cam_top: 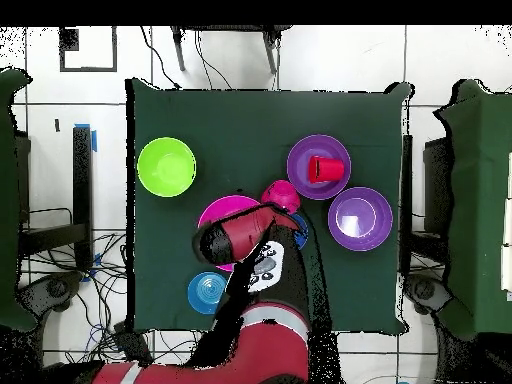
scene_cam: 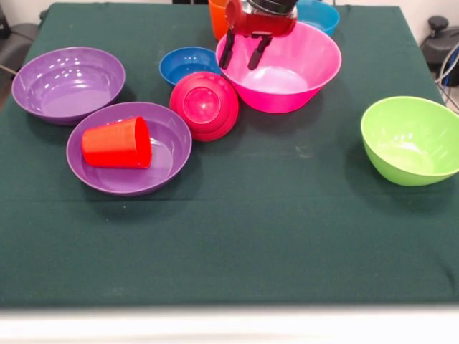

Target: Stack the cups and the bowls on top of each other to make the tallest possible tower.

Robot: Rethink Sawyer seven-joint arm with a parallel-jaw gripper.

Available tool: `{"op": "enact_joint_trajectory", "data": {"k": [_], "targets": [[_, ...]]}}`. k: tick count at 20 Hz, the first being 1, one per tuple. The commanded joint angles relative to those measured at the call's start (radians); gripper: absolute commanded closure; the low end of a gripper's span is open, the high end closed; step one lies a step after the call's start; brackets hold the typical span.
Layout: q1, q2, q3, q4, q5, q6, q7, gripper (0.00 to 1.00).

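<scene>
No tower exists yet; all pieces but the red cup lie separately on the green worktop (scene_cam: pixel 237 236). Positions follow the front view, left to right.

Well left of the gripper (scene_cam: pixel 243 51) sits an empty purple bowl (scene_cam: pixel 68 82). Nearer the camera, a second purple bowl (scene_cam: pixel 129 147) holds the red cup (scene_cam: pixel 117 142) lying on its side. A tipped cup gives no level seat and can roll when touched.

Just left of the gripper stands the dark blue bowl (scene_cam: pixel 188 64). In front of it, the crimson bowl (scene_cam: pixel 204 105) rests tilted, base outward, close against the purple bowl's rim; a nudge can set it rolling.

The gripper hangs empty, fingers spread, over the near-left rim of the pink bowl (scene_cam: pixel 283 72). A straight descent risks striking the rim and tipping or sliding the bowl.

Behind the gripper, the orange cup (scene_cam: pixel 218 18) is largely hidden. The light blue bowl (scene_cam: pixel 319 14) is behind right. The lime green bowl (scene_cam: pixel 410 140) sits well right.
</scene>
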Motion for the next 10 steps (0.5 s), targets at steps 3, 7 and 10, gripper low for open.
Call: {"op": "enact_joint_trajectory", "data": {"k": [3,7,10], "targets": [[0.079,0.129,-0.034,-0.037,-0.078,-0.195,0.144,0.00],[0.093,0.141,-0.059,-0.042,-0.068,-0.203,0.121,0.00],[0.096,0.140,-0.065,-0.046,-0.057,-0.201,0.105,0.00]]}}
